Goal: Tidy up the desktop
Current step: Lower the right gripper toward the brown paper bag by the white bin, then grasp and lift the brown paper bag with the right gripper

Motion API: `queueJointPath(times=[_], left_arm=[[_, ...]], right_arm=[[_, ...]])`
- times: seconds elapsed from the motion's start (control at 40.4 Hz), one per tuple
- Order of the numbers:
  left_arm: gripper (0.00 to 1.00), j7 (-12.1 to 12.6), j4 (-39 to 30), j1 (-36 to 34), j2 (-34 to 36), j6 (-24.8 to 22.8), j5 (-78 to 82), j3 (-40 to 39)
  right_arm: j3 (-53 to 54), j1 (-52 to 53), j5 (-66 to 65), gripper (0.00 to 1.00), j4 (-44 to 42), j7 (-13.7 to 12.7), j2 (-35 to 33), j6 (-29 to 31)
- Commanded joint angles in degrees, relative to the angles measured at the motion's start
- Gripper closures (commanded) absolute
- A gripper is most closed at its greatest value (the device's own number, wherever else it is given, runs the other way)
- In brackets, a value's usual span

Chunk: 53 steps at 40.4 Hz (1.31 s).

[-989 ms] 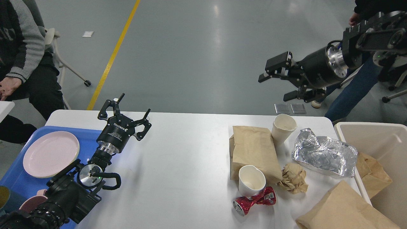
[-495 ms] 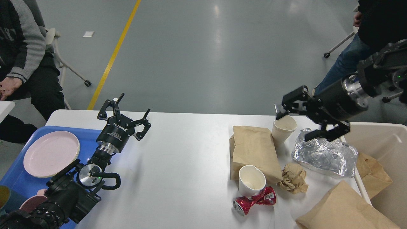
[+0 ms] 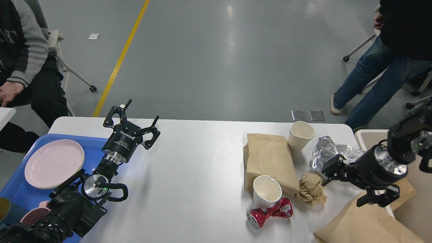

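The white desktop (image 3: 195, 175) carries litter on its right half: a flat brown paper bag (image 3: 270, 157), an upright paper cup (image 3: 300, 134) behind it, crumpled foil (image 3: 328, 151), a crumpled brown paper ball (image 3: 312, 189), a white cup (image 3: 266, 192), a crushed red can (image 3: 270, 213), and a large brown bag (image 3: 364, 226) at the front right. My right gripper (image 3: 342, 186) is open and empty, low over the foil's near edge and the large bag. My left gripper (image 3: 135, 116) is open and empty above the desktop's far left.
A blue tray (image 3: 15, 189) at the left holds a pink plate (image 3: 54, 163), a pink bowl (image 3: 33, 214) and a dark cup (image 3: 4, 207). A cream bin (image 3: 366, 135) at the right holds a brown bag (image 3: 406, 189). One person sits far left, and another stands far right.
My right arm has swung down and toward me, from above the table's far edge, past the paper cup, to low over the foil. The left arm has not moved.
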Motion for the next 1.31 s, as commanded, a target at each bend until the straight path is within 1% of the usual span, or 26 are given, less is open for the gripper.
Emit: queueJointPath(times=[0.0, 0.223, 0.396, 0.519, 0.717, 0.816, 0.865, 0.89, 0.915, 0.94, 1.039, 1.113, 1.137, 1.162, 1.286], left_arm=[[0.03, 0.0, 0.0, 0.0, 0.0, 0.0, 0.0, 0.0], [0.03, 0.0, -0.1, 0.0, 0.0, 0.0, 0.0, 0.0], [0.03, 0.0, 0.0, 0.0, 0.0, 0.0, 0.0, 0.0], [0.03, 0.0, 0.0, 0.0, 0.0, 0.0, 0.0, 0.0], [0.03, 0.0, 0.0, 0.0, 0.0, 0.0, 0.0, 0.0], [0.03, 0.0, 0.0, 0.0, 0.0, 0.0, 0.0, 0.0], [0.03, 0.0, 0.0, 0.0, 0.0, 0.0, 0.0, 0.0], [0.03, 0.0, 0.0, 0.0, 0.0, 0.0, 0.0, 0.0], [0.03, 0.0, -0.1, 0.0, 0.0, 0.0, 0.0, 0.0], [0.03, 0.0, 0.0, 0.0, 0.0, 0.0, 0.0, 0.0], [0.03, 0.0, 0.0, 0.0, 0.0, 0.0, 0.0, 0.0], [0.03, 0.0, 0.0, 0.0, 0.0, 0.0, 0.0, 0.0], [0.03, 0.0, 0.0, 0.0, 0.0, 0.0, 0.0, 0.0], [0.03, 0.0, 0.0, 0.0, 0.0, 0.0, 0.0, 0.0], [0.03, 0.0, 0.0, 0.0, 0.0, 0.0, 0.0, 0.0]], right_arm=[[0.2, -3.4, 3.0, 0.00, -0.1, 0.0, 0.3, -3.6], [0.1, -13.4, 3.5, 0.00, -0.5, 0.0, 0.0, -17.6], [1.1, -20.0, 4.2, 0.00, -1.8, 0.0, -0.3, -23.8], [2.8, -22.9, 6.4, 0.00, -3.7, 0.1, -0.5, -26.7], [6.5, -25.2, 10.4, 0.00, -5.7, 0.1, -0.5, -27.3], [7.8, -27.3, 10.6, 0.02, -7.5, 0.1, -0.1, -28.5], [7.9, -29.5, 10.6, 0.08, -9.1, 0.1, 0.2, -29.2], [7.9, -30.2, 10.6, 0.13, -9.6, 0.0, 0.2, -29.3], [7.9, -31.0, 10.6, 0.28, -10.6, 0.1, 0.2, -29.3], [7.9, -31.3, 10.6, 0.33, -11.0, 0.1, 0.2, -29.3], [7.9, -31.6, 10.6, 0.44, -11.2, 0.1, 0.0, -29.3], [7.9, -31.7, 10.6, 0.78, -11.1, 0.2, -0.1, -29.3], [7.9, -31.8, 10.6, 0.91, -11.1, 0.2, -0.1, -29.3], [7.9, -31.9, 10.6, 1.00, -11.1, 0.2, -0.1, -29.3], [7.9, -32.0, 10.5, 1.00, -11.0, 0.2, -0.3, -30.0]])
